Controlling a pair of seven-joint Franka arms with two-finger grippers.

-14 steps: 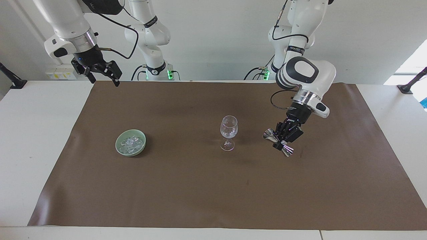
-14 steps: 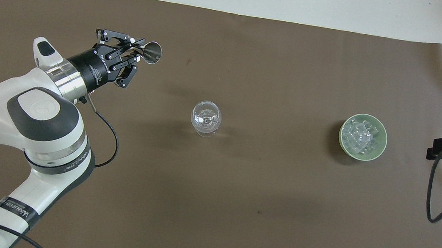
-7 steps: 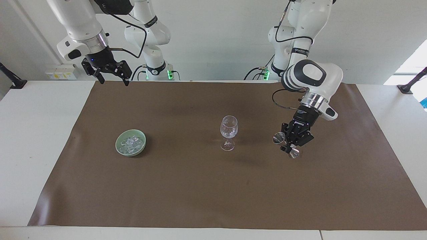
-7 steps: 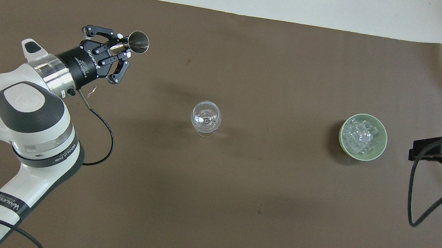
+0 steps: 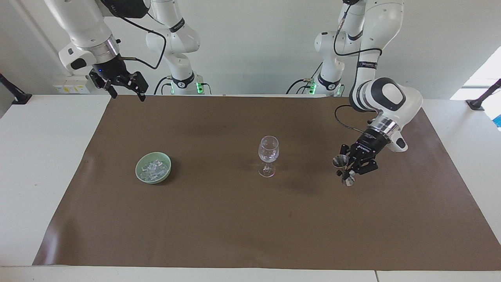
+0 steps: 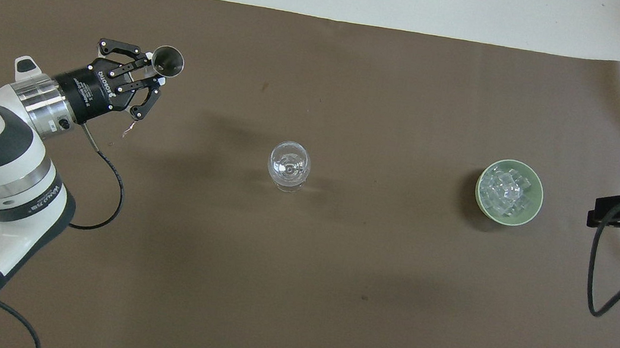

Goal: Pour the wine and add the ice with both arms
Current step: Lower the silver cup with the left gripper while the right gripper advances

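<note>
My left gripper [image 5: 346, 170] [image 6: 151, 67] is shut on the waist of a steel double-ended jigger [image 5: 340, 161] [image 6: 168, 60]. It holds the jigger nearly upright, well above the brown mat toward the left arm's end. A clear stemmed glass [image 5: 268, 154] [image 6: 289, 164] stands mid-mat, apart from the jigger. The ice [image 5: 154, 167] [image 6: 507, 190] lies piled in a pale green bowl [image 5: 138, 172] [image 6: 536, 208] toward the right arm's end. My right gripper [image 5: 126, 93] [image 6: 601, 213] hangs open and empty, raised over the mat's side edge, beyond the bowl. No wine is in view.
The brown mat [image 5: 250, 235] covers most of the white table [image 5: 39, 164]. Black clamp posts [image 5: 13, 94] [image 5: 483, 98] stand at the table's two corners nearest the robots. A cable [image 6: 602, 278] loops down from the right wrist.
My left gripper has carried the jigger away from the glass, toward the left arm's end, and turned it from tilted to nearly upright. The right gripper has only shifted slightly.
</note>
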